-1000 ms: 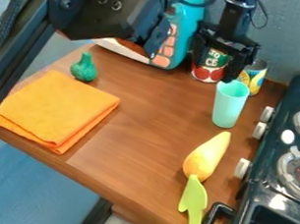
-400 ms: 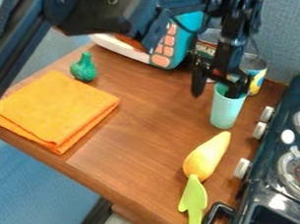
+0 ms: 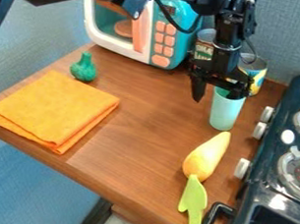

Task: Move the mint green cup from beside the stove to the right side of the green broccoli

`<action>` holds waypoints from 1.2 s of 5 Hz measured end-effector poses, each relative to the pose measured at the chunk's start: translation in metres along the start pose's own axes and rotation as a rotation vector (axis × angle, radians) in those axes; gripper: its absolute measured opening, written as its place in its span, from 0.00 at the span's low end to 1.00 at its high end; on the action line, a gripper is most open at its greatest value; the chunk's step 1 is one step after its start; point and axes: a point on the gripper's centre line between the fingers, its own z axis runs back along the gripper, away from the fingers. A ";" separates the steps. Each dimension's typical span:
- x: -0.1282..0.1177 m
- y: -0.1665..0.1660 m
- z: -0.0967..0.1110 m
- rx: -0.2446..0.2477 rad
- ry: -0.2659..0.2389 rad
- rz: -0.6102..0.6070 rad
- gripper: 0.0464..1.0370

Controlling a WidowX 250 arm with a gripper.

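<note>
Black pincer | spread wide | one finger inside turquoise cup

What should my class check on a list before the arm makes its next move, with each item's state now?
1. Cup upright on the counter: ok.
2. Gripper open, fingers apart: ok.
3. Fingers closed on the cup's wall: not ok, one is at its mouth, the other stands off to its left.
4. Cup clear of the yellow-labelled can behind: ok.
5. Free space just in front of the cup: not ok, the yellow toy lies there.
6. Orange cloth well away: ok.
</note>
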 end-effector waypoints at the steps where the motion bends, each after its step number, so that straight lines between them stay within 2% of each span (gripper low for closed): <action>1: 0.003 0.000 0.011 0.008 0.014 0.009 0.66; 2: 0.002 0.000 0.013 0.005 0.021 0.008 0.36; 3: 0.000 -0.001 0.016 -0.001 0.042 -0.003 0.14; 4: -0.006 0.000 0.020 -0.017 0.084 -0.020 0.05; 5: -0.016 0.013 0.036 -0.069 0.063 -0.024 0.04; 6: -0.027 0.043 0.068 -0.072 0.020 0.022 0.04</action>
